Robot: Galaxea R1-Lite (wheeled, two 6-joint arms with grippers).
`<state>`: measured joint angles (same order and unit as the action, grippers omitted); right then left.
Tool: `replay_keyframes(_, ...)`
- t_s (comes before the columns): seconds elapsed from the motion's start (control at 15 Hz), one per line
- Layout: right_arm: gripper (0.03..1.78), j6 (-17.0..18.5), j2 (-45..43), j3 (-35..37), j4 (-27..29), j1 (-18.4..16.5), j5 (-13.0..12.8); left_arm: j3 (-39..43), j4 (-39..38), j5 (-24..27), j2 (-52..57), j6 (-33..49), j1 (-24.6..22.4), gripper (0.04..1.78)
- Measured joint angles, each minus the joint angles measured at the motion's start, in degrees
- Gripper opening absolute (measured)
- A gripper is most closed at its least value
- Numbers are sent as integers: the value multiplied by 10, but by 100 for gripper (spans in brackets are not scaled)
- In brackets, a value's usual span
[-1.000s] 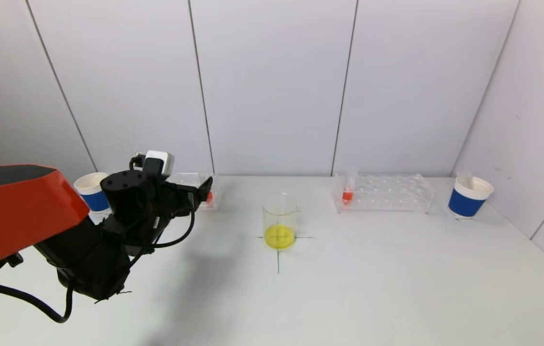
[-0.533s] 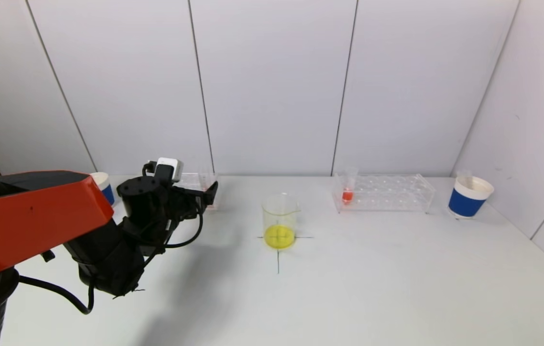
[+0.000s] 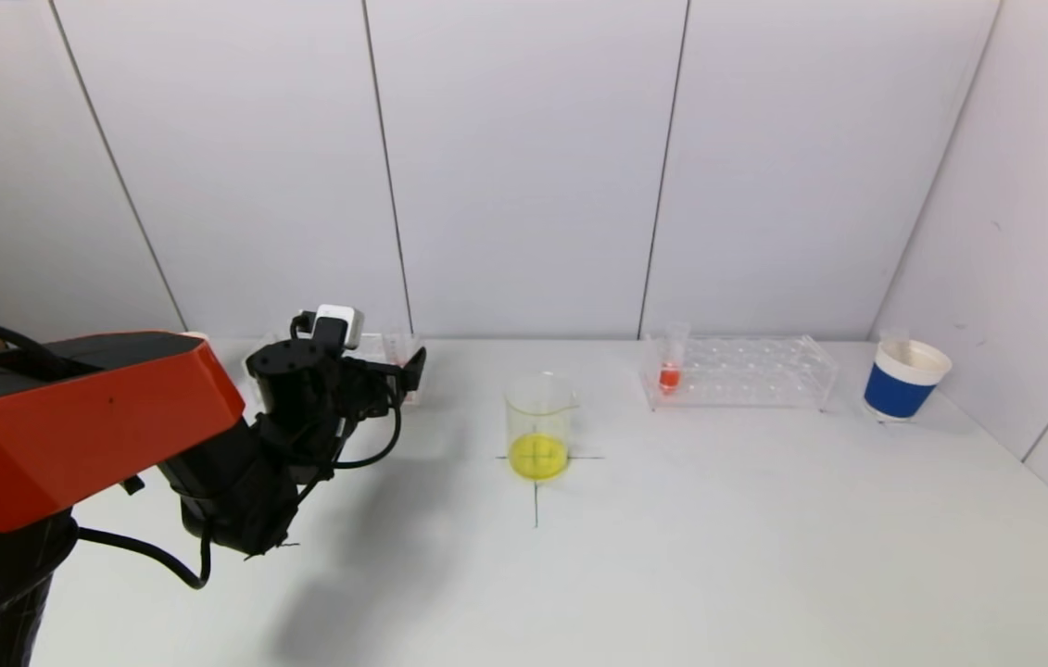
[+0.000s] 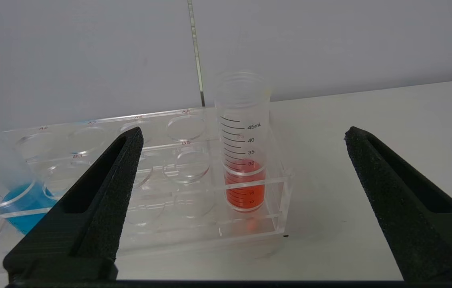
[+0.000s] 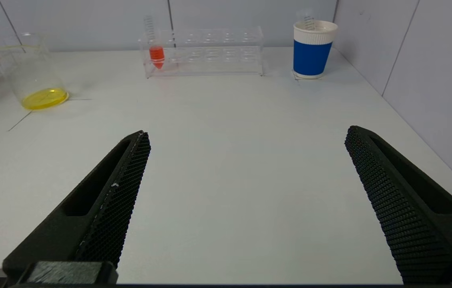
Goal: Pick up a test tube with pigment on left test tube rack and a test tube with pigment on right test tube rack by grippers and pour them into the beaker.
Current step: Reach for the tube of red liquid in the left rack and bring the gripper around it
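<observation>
White tabletop point(image 3: 672, 556) carries the left rack point(image 4: 162, 168) near its far left edge, where the upright orange-filled tube point(image 4: 243, 160) stands straight ahead of my left jaws, spread wide and empty.

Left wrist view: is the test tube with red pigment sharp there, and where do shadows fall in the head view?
Left wrist view: the red-pigment test tube is sharp, its printed scale readable, while the blue-filled tube at the edge is blurred. Head view: a soft grey shadow lies on the table under the left gripper; the beaker casts hardly any.
</observation>
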<state>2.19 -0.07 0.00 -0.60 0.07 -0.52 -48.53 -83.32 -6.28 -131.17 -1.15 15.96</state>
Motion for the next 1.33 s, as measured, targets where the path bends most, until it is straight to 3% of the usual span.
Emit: replay_keyframes(1.33,177,0,0,0,0,0,0,-44,20,-4,-17,1,-7,176)
